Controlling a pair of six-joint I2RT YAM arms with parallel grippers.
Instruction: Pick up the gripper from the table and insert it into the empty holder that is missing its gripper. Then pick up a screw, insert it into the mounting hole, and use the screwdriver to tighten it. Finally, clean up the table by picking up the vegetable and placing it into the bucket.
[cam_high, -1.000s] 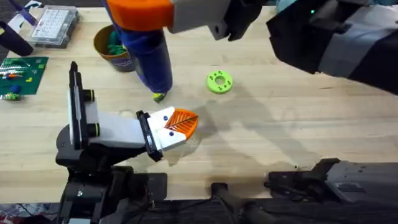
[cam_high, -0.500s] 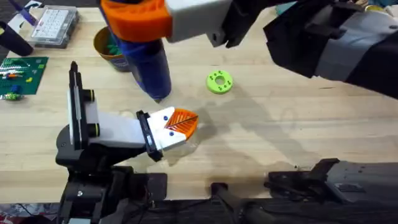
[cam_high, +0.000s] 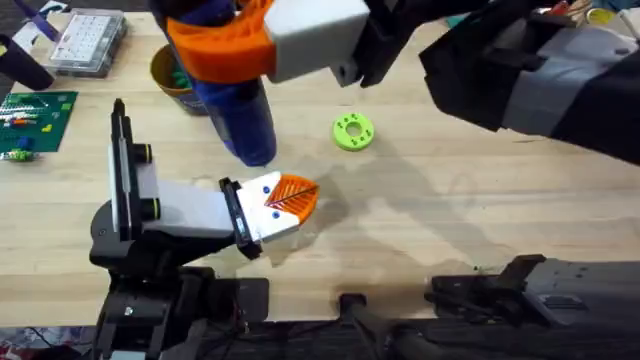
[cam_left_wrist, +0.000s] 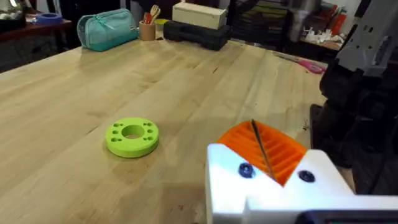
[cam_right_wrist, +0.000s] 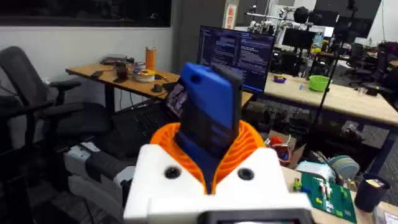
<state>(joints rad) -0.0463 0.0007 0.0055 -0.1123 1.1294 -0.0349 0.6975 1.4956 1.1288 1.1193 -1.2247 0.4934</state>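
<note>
The blue screwdriver (cam_high: 243, 115) hangs nearly upright over the table (cam_high: 480, 210), with my right gripper (cam_high: 215, 45) shut on its upper end. Its lower end hovers just behind the gripper (cam_high: 285, 200), whose white base and orange fin sit at the black clamp face of the grey holder (cam_high: 170, 210) on my left arm. In the left wrist view, the left gripper (cam_left_wrist: 261, 149) has its orange fingers pressed together above two blue screw heads. The right wrist view has the screwdriver (cam_right_wrist: 208, 109) between orange fingers. The orange bucket (cam_high: 172, 78) holds something green. The vegetable is hidden.
A bright green disc (cam_high: 352, 131) with holes lies right of the screwdriver, also seen as the disc (cam_left_wrist: 132, 135) ahead of the left wrist. A clear parts box (cam_high: 88, 40) and a green board (cam_high: 30, 120) sit at the far left. A teal pouch (cam_left_wrist: 106, 28) lies at the far edge.
My right gripper has shifted slightly toward the near side with the screwdriver. The screwdriver's lower end now covers a small yellow-green thing that showed beside it a second ago.
</note>
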